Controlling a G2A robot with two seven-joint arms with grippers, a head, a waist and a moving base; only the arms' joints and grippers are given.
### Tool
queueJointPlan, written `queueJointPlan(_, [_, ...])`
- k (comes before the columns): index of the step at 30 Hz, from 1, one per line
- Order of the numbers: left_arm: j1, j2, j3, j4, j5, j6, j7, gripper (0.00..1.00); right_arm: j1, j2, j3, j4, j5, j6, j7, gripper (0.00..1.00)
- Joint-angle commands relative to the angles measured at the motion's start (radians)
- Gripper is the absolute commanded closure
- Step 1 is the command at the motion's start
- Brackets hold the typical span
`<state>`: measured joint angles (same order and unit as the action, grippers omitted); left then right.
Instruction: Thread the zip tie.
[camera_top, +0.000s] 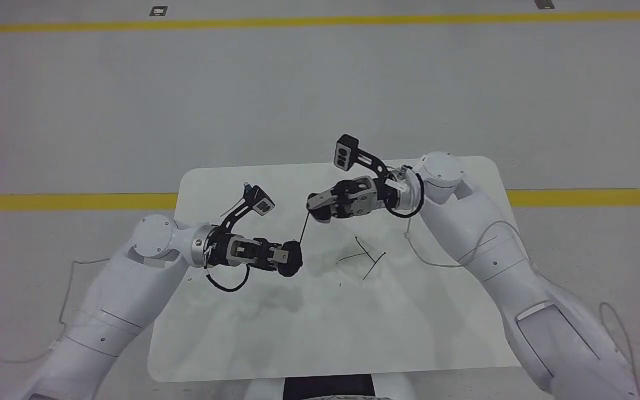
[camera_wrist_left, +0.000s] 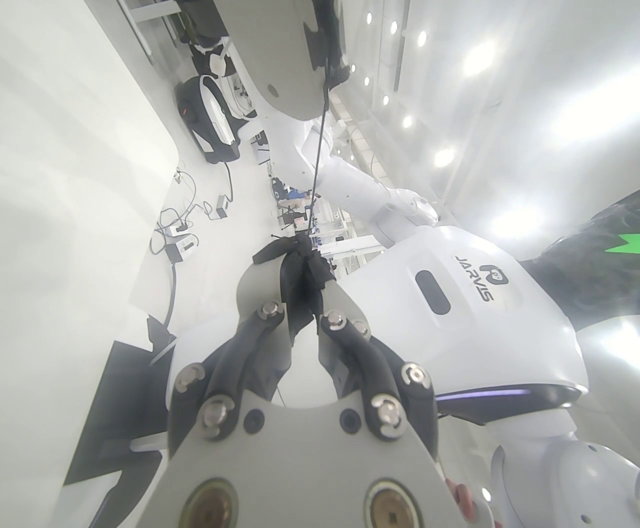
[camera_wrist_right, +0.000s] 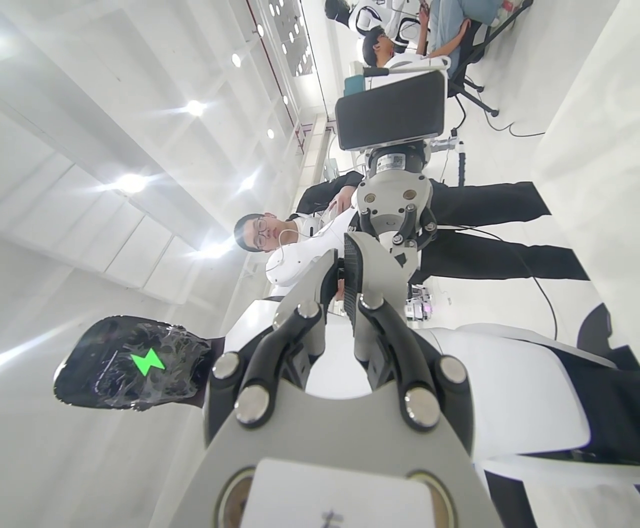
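A thin black zip tie (camera_top: 303, 228) is stretched in the air over the middle of the white table (camera_top: 420, 320), between my two grippers. My left gripper (camera_top: 293, 262) holds its lower end; in the left wrist view the fingers (camera_wrist_left: 292, 280) are closed on the strap (camera_wrist_left: 317, 150), with black material bunched at the tips. From there the strap runs straight up into my right gripper (camera_wrist_left: 327, 65). My right gripper (camera_top: 313, 203) sits just above and beyond the left one. In the right wrist view its pads (camera_wrist_right: 357, 265) stand pressed close together, and the left gripper (camera_wrist_right: 395, 210) faces them just beyond.
A few loose black zip ties (camera_top: 365, 258) lie crossed on the table just right of the grippers. A thin pale cable (camera_top: 428, 255) trails across the table beside the right arm. The table's near half is bare.
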<state>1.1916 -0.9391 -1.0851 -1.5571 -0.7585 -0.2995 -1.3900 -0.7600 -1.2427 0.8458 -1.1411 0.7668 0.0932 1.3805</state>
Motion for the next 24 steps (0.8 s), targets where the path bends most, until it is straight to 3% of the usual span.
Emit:
queueJointPlan(1, [0.000, 0.000, 0.000, 0.000, 0.000, 0.000, 0.000, 0.00, -0.003, 0.001, 0.006, -0.002, -0.003, -0.001, -0.001, 1.00])
queueJointPlan(6, [0.000, 0.000, 0.000, 0.000, 0.000, 0.000, 0.000, 0.00, -0.018, 0.006, 0.024, -0.007, -0.016, -0.010, -0.025, 1.00])
queueJointPlan(9, [0.004, -0.001, -0.001, -0.013, 0.010, -0.002, 0.042, 0.00, -0.033, 0.009, 0.041, -0.009, -0.015, -0.016, -0.046, 1.00])
queueJointPlan(15, [0.016, 0.005, -0.044, -0.018, 0.002, -0.041, 0.069, 0.00, -0.066, 0.019, 0.089, -0.019, -0.009, -0.022, -0.122, 1.00])
queueJointPlan(19, [0.040, 0.003, -0.094, -0.037, 0.027, -0.041, 0.151, 0.00, -0.094, 0.026, 0.122, -0.037, -0.018, -0.019, -0.205, 1.00])
queueJointPlan(24, [0.072, -0.014, -0.134, -0.069, 0.054, -0.041, 0.236, 0.00, -0.136, 0.029, 0.139, -0.083, -0.028, -0.010, -0.302, 1.00])
